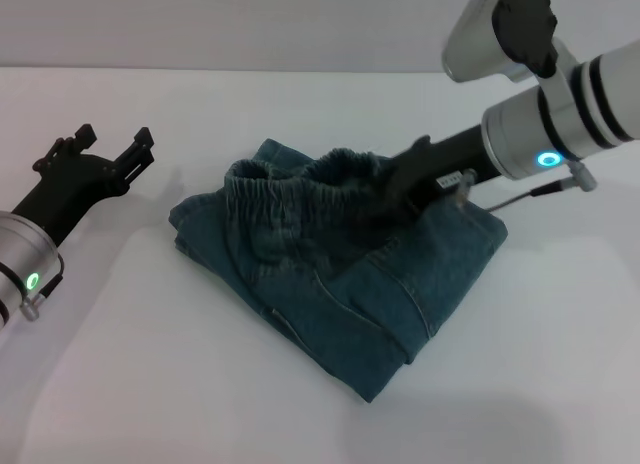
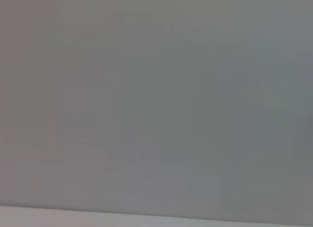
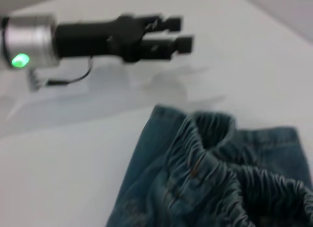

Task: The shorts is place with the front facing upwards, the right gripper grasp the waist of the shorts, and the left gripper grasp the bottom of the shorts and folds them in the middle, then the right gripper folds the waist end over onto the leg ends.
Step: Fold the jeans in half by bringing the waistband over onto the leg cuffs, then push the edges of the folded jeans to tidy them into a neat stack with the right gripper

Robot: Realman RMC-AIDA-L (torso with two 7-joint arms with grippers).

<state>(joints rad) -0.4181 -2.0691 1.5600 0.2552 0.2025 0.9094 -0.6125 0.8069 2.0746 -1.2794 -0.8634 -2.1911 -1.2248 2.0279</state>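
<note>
The blue-green denim shorts (image 1: 340, 284) lie folded in a bunch on the white table (image 1: 560, 364). Their ruffled elastic waist (image 1: 300, 184) stands raised on the far side of the pile. My right gripper (image 1: 395, 189) reaches in from the right and is part open at the waist, its fingertips buried in the fabric. The right wrist view shows the puckered waist (image 3: 215, 163) up close. My left gripper (image 1: 112, 144) hovers open over the table to the left, well apart from the shorts, and the left gripper (image 3: 178, 33) also shows in the right wrist view. I cannot make out the leg ends.
Bare white table surrounds the shorts on all sides. A thin cable (image 1: 530, 192) hangs from the right wrist above the cloth. The left wrist view shows only a plain grey surface.
</note>
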